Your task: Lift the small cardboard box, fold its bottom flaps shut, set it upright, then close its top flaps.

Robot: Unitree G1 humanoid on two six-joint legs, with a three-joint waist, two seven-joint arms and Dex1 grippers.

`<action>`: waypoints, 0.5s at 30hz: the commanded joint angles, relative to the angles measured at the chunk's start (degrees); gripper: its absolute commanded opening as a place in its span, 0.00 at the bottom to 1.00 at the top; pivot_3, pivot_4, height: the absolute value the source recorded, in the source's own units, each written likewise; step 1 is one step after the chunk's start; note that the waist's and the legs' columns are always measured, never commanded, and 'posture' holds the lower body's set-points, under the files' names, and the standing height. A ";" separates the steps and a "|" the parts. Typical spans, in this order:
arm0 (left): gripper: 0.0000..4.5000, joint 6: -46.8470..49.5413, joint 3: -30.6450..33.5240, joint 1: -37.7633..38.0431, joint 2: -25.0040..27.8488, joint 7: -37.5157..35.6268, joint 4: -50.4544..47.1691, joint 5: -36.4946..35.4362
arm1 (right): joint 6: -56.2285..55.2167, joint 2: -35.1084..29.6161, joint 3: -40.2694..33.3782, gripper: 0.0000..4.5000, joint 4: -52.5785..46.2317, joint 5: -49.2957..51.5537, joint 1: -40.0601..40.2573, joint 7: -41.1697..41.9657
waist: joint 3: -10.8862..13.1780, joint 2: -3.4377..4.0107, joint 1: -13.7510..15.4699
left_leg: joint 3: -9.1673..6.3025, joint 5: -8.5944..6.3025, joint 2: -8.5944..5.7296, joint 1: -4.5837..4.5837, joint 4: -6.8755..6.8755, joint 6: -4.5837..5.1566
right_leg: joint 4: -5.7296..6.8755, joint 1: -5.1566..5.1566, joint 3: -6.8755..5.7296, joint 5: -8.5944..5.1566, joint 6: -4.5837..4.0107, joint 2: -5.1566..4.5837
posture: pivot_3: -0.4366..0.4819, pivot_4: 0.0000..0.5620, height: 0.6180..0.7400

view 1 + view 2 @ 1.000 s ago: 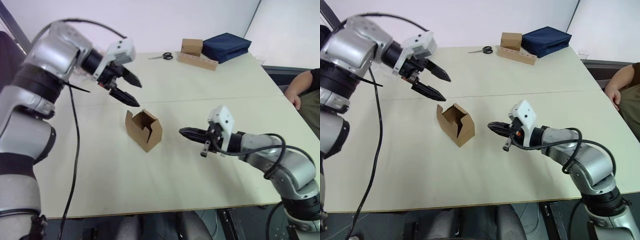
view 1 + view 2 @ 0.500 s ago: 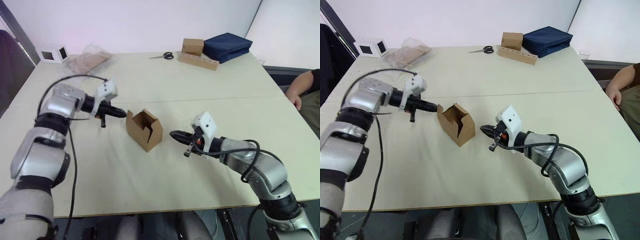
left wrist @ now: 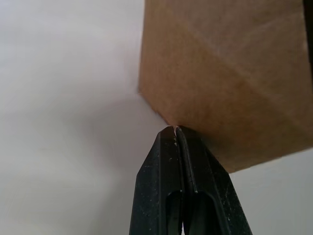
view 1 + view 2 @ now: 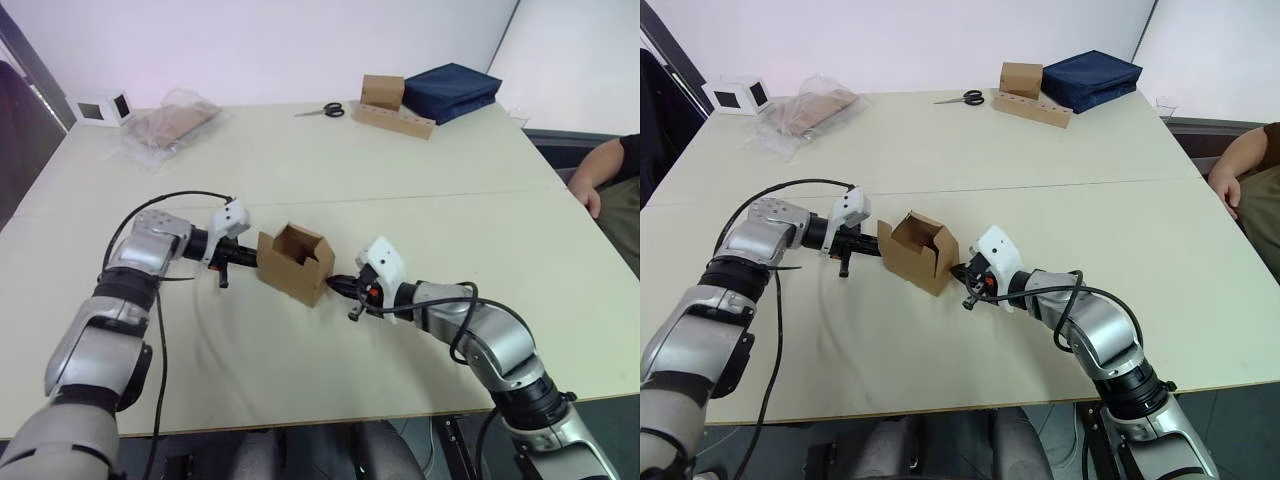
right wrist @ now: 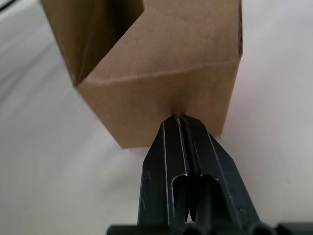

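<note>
Since a second ago: left gripper [image 4: 252,262] dropped from high above the table to table level, tips now touching the left side of the small cardboard box [image 4: 296,263]. Right gripper [image 4: 335,283] advanced from well right of the box to touch its right wall. Box sits in much the same spot, near table [image 4: 300,370] centre, open end up, flaps [image 4: 923,222] standing.

Left wrist view: fingers [image 3: 164,161] pressed together, tips against the box wall, holding nothing. Right wrist view: fingers [image 5: 168,147] likewise closed, tips on the box wall below a crease, gripping nothing.

Box unmarked; no readable writing anywhere. Far edge: scissors [image 4: 324,111], dark blue bag [image 4: 452,92], smaller cardboard box [image 4: 383,92], clear plastic bag [image 4: 170,123]. A person's arm [image 4: 605,175] at the right edge
</note>
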 commanded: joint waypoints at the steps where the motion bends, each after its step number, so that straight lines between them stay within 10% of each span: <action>1: 0.00 5.61 1.20 3.01 0.31 -2.34 -11.79 -3.18 | -0.17 0.16 -1.37 0.00 -1.77 0.40 -0.79 1.41 | 0.00 0.00 0.08 | 0.00 0.00 0.00 0.00 0.00 0.00 | 0.01 0.00 0.00 0.00 0.00 0.00 | 0.48 0.27 1.00; 15: 0.00 19.09 2.14 13.11 2.92 -0.15 -30.85 -6.33 | 7.05 -3.72 -5.50 0.00 -7.91 4.26 1.93 5.18 | -0.03 0.03 0.13 | -0.01 0.01 0.00 0.03 0.01 0.00 | 0.14 -0.01 0.02 0.00 -0.01 0.02 | 0.48 0.27 1.00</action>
